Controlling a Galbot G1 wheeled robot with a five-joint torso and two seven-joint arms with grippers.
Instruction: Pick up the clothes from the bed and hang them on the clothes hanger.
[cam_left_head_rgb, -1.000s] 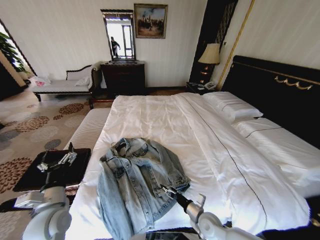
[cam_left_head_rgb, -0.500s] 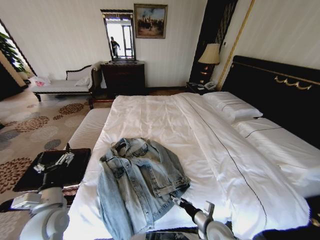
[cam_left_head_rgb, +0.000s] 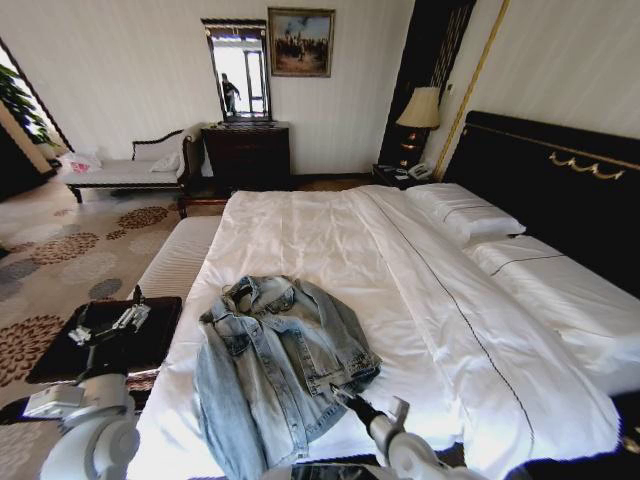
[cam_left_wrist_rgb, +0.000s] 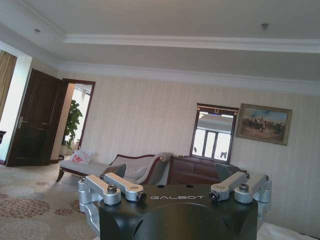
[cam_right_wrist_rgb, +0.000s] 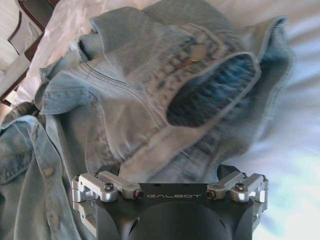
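Denim jacket (cam_left_head_rgb: 280, 365) flat on bed (cam_left_head_rgb: 330, 240); right hand (cam_left_head_rgb: 343, 398) beside cuff, gripper open.

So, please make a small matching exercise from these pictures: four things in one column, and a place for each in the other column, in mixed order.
Things:
1. denim jacket
2. pillows
3. lamp
4. right claw

Places:
a. by the black headboard
b. spread on the near part of the white bed
c. at the jacket's near sleeve cuff
d. on the nightstand beside the bed

Pairs: 1-b, 2-a, 3-d, 4-c
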